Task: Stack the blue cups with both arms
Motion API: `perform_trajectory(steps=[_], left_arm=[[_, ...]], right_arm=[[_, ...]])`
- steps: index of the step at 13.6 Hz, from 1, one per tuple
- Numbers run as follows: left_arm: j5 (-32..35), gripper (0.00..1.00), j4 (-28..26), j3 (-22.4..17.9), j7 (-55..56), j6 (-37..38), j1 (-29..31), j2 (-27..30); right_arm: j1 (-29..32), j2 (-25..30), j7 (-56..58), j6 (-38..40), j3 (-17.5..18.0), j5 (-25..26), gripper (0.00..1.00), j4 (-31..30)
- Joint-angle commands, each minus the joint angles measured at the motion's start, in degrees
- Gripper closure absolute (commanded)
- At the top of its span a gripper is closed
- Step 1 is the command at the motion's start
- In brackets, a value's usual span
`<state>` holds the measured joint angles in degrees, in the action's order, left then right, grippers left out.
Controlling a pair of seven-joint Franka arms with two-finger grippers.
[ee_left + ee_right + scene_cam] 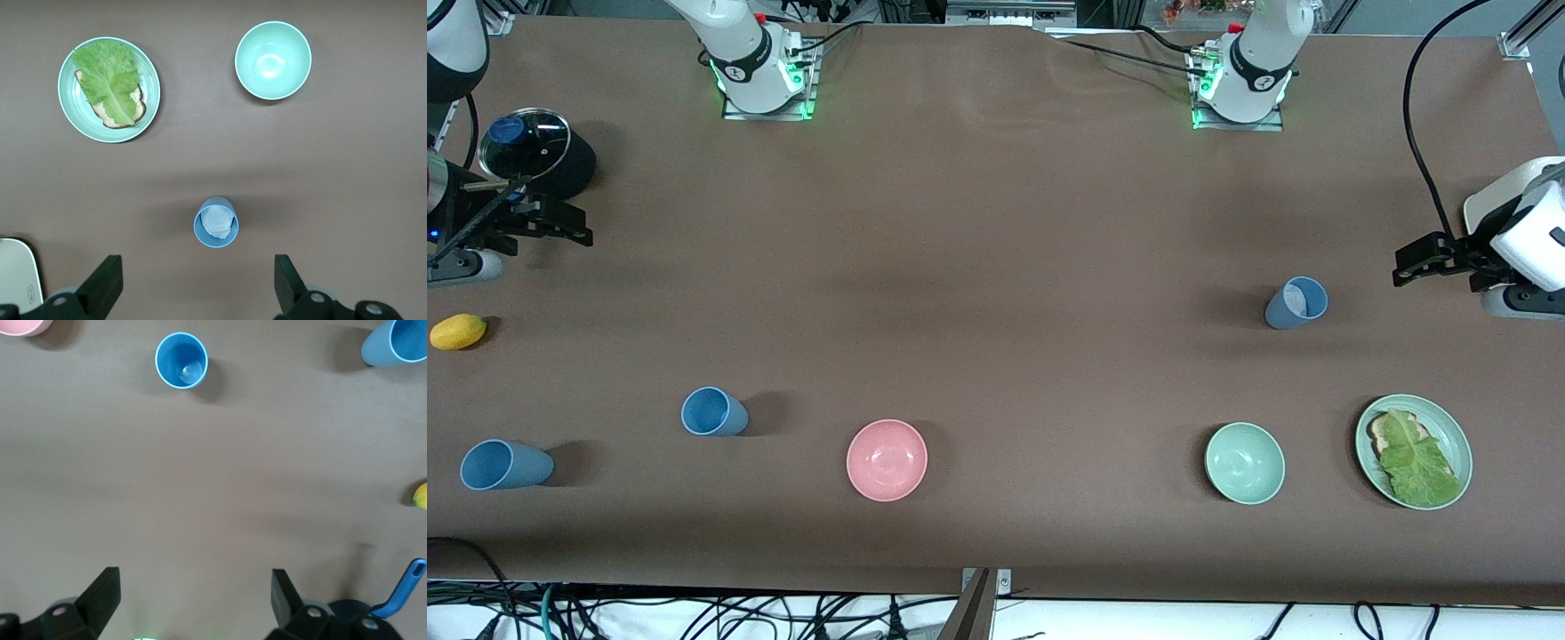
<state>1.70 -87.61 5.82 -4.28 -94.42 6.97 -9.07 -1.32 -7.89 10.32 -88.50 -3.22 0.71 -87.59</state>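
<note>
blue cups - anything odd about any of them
One stands out: the slate cup toward the left arm's end has something crumpled and white inside, like paper. The two sky-blue cups toward the right arm's end look empty and upright; nothing is spilled.

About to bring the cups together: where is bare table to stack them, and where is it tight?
Widest bare patch: mid-table, between the pink bowl and the slate-blue cup, up to the arm bases. Tighter by the green bowl and lettuce plate, and near the two blue cups, lemon and pot.
</note>
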Motion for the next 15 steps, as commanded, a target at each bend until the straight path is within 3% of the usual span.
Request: perform_trajectory(steps=[1,15], left_arm=[[-0.5,0.0,1.5,0.1,-1.3,0.8,0.1,-0.6],[-0.6,0.0,1.4,0.2,-1.2,0.6,-0.2,-0.2]], right_arm=[[0.2,-0.1,1.0,0.2,0.3,1.0,0.0,0.8],[0.4,-1.2,1.1,-0.3,0.3,1.0,0.0,0.8]])
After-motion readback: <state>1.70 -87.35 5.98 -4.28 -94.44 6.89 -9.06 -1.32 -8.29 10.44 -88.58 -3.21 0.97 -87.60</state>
